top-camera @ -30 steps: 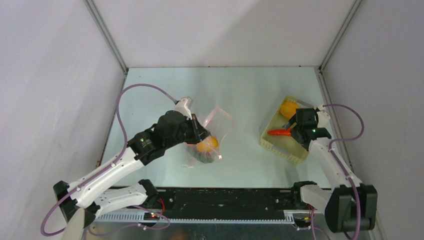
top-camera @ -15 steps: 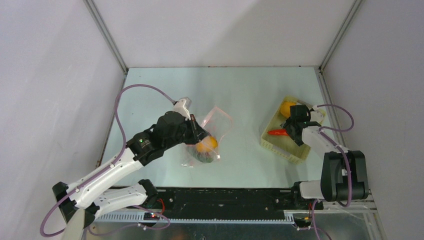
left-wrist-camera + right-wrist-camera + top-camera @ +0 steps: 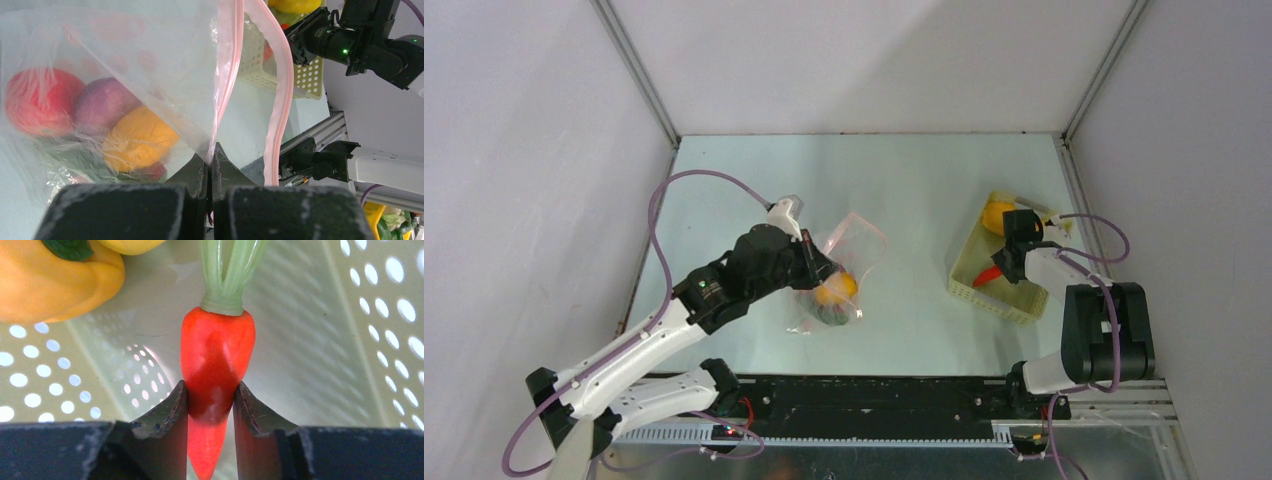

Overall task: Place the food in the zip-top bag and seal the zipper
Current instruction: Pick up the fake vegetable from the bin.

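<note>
Drew the right elbow back toward its base since a second earlier, tipping the red carrot [image 3: 216,352] off level. Clamped right fingers [image 3: 179,405] on its tapered lower half, stem pointing away, inside the basket [image 3: 969,290]. Pinched the zip-top bag [image 3: 150,75] rim in left fingers [image 3: 202,172], mouth gaping toward the carrot, well apart across the surface [image 3: 904,180].

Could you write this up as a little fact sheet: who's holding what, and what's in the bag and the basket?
Left pincer: shut on the edge of the clear pink-dotted plastic zip-top bag
Bag mouth: open, pink zipper strip unsealed
Inside bag: round red toy food, purple toy onion, orange toy pepper
Right pincer: shut on the glossy red toy carrot
Carrot location: inside the pale-yellow perforated plastic basket
Also in basket: orange-yellow toy pepper
</note>
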Tool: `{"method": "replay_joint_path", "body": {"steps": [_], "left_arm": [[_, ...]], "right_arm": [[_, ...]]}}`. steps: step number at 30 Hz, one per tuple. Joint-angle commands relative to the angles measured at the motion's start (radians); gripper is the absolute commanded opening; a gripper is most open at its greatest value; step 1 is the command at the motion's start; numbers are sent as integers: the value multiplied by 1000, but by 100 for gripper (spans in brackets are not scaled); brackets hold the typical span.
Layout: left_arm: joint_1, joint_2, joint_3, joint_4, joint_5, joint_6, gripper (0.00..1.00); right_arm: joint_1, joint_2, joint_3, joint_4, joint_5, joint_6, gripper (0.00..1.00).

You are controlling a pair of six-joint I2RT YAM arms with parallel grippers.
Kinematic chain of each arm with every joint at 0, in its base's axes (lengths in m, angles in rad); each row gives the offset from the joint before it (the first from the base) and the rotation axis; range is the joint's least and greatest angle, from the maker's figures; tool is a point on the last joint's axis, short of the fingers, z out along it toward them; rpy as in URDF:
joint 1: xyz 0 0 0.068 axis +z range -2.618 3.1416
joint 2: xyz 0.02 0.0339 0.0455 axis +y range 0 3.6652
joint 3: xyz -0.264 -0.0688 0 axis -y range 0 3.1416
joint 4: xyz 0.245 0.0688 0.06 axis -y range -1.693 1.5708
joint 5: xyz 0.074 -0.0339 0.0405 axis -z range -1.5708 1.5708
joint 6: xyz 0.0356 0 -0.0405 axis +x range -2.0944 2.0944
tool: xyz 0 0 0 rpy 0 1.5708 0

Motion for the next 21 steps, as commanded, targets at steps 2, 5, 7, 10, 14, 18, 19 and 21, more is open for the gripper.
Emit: {"method": "replay_joint_path", "body": {"steps": [2,5,7,10,14,18,19,21], "left_arm": [[7,-25,-19,13,-26,-4,0],[7,-26,-19,13,-25,-4,0],[6,-27,-17,14,-23,-3,0],[8,-27,-15,15,-22,-4,0],[8,-23,-15,21,-17,-4,0],[7,-14,-10,30,-5,-7,0],[7,-10,-8,33,-3,-7,0],[8,-3,-4,39,5,-8,0]], "right_arm": [[-6,-28,-5,24,15,19,23],[-6,-84,-11,16,20,15,18],[-6,-138,-16,9,30,11,14],[-6,-234,-35,15,57,1,12],[-6,-437,-65,58,65,-57,10],[0,-589,-71,154,-68,-208,11],[7,-613,-71,191,-121,-250,11],[74,-677,-71,251,-164,-305,11]]}}
